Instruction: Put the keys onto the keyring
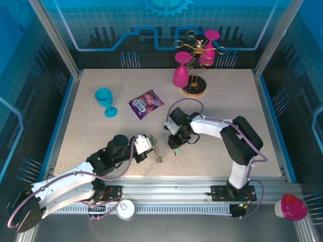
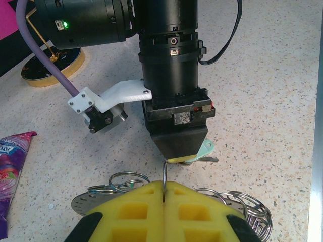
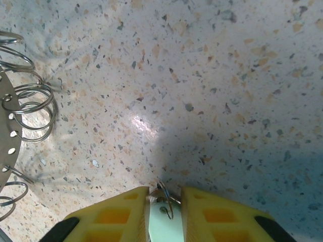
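Note:
The keyring [image 1: 159, 153] lies at the table's near middle, a dark metal ring [image 2: 81, 204] fringed with wire loops [image 2: 247, 206]. My left gripper [image 2: 165, 184] is shut on one upright loop of it, the yellow pads pressed together around the wire. Just beyond, my right gripper [image 1: 176, 146] points down at the table. Between its yellow fingers [image 3: 126, 212] sits a key [image 3: 164, 224] with a pale grey-green head and a small wire ring through its hole. That head fills the gap between the pads. The same key [image 2: 204, 151] pokes out under the right gripper, its blade on the table.
A purple snack packet [image 1: 146, 104] lies behind the grippers, and a blue cup [image 1: 105, 101] stands to its left. The glass rack with pink glasses [image 1: 194, 89] stands at the back. The keyring's loops [image 3: 33, 103] lie left of the right fingers.

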Controlling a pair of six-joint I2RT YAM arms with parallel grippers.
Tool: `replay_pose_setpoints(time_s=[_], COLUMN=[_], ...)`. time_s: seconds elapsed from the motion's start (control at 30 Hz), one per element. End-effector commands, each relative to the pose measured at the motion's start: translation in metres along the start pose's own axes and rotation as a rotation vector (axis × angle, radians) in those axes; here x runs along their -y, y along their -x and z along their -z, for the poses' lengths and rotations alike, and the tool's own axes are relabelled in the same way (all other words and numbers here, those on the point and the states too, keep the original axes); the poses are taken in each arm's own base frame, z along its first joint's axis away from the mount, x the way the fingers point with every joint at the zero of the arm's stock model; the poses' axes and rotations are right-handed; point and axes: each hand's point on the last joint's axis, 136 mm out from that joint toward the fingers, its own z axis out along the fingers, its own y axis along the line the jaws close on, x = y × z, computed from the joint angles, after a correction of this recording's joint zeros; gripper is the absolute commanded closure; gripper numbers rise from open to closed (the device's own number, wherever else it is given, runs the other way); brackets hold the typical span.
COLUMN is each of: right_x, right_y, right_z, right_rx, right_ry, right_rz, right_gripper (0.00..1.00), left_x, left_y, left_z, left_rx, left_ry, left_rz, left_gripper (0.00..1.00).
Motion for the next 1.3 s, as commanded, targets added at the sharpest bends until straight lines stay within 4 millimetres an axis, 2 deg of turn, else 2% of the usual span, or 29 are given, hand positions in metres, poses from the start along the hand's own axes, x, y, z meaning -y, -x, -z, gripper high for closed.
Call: replay_pose_setpoints(time_s=[0.0,0.2,0.53,0.7,0.97,1.27], right_x=[-0.006,-0.007,-0.009,-0.012,-0.027,-0.068], right_y=[0.000,0.000,-0.001,0.000,0.004,0.004], right_z=[0.001,0.004,0.009,0.016,0.047,0.082], right_rx=[-0.009,-0.005,-0.004,0.011,0.112,0.337], right_ry=[0.016,0.015,0.016,0.016,0.037,0.191], right_rz=[0.016,0.018,0.023,0.035,0.137,0.386], right_gripper=[0.79,0.84,0.99,1.00,1.00,1.00], left_x=[-0.002,-0.002,-0.002,-0.002,-0.002,-0.002], left_y=[0.011,0.011,0.012,0.012,0.011,0.011], left_z=[0.001,0.001,0.001,0.001,0.001,0.002], left_rx=[0.031,0.031,0.032,0.029,0.019,0.022], left_ry=[0.005,0.005,0.005,0.008,0.009,0.004], left_rz=[-0.023,-0.022,-0.022,-0.024,-0.021,0.026], left_gripper=[1.00,1.00,1.00,1.00,1.00,1.00])
